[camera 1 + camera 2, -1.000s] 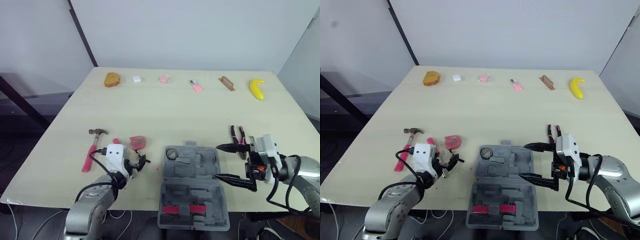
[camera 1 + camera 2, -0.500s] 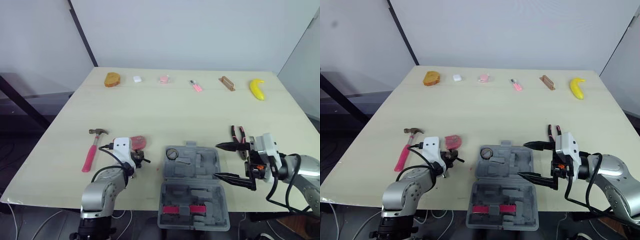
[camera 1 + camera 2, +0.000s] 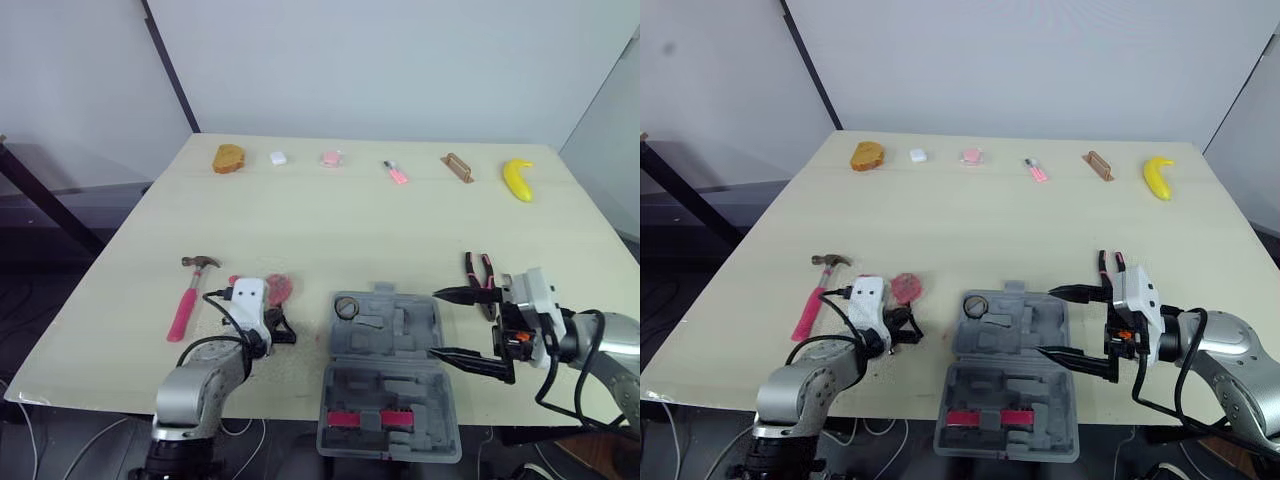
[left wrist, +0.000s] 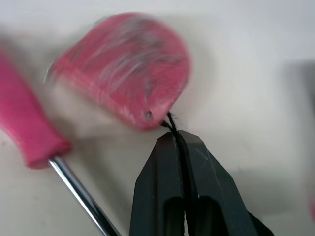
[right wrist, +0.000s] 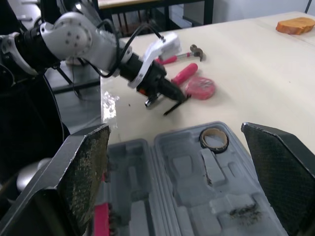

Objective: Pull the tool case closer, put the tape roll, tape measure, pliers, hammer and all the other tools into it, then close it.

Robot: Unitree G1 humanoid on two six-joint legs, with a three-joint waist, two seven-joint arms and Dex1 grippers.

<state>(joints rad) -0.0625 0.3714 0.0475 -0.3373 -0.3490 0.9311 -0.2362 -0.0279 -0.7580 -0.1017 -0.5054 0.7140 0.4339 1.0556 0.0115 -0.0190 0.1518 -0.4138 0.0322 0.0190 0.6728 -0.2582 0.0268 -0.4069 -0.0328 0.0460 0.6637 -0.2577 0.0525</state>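
Left gripper [image 4: 173,135] low over the pale wooden table [image 3: 330,220], fingers pressed together, tips right at the near edge of the pink rounded tape measure [image 4: 125,69]. A thin black strand shows at the tips, and I cannot tell whether it is pinched. The pink-handled screwdriver [image 4: 27,128] lies just left of the tape measure, and the pink-handled hammer [image 3: 187,300] lies further left. My right gripper [image 3: 435,323] hovers spread wide at the right side of the open grey plastic tool case [image 3: 385,400], which lies at the table's near edge with a brown tape roll [image 3: 346,306] in its far-left pocket. Red-and-black pliers [image 3: 483,272] lie just right of the case. Risks, as I judge them: tips this tight could shove the tape measure away or into the screwdriver. A hold on the strand alone may slip. The case's near half seems to overhang the edge, so loading could tip it.
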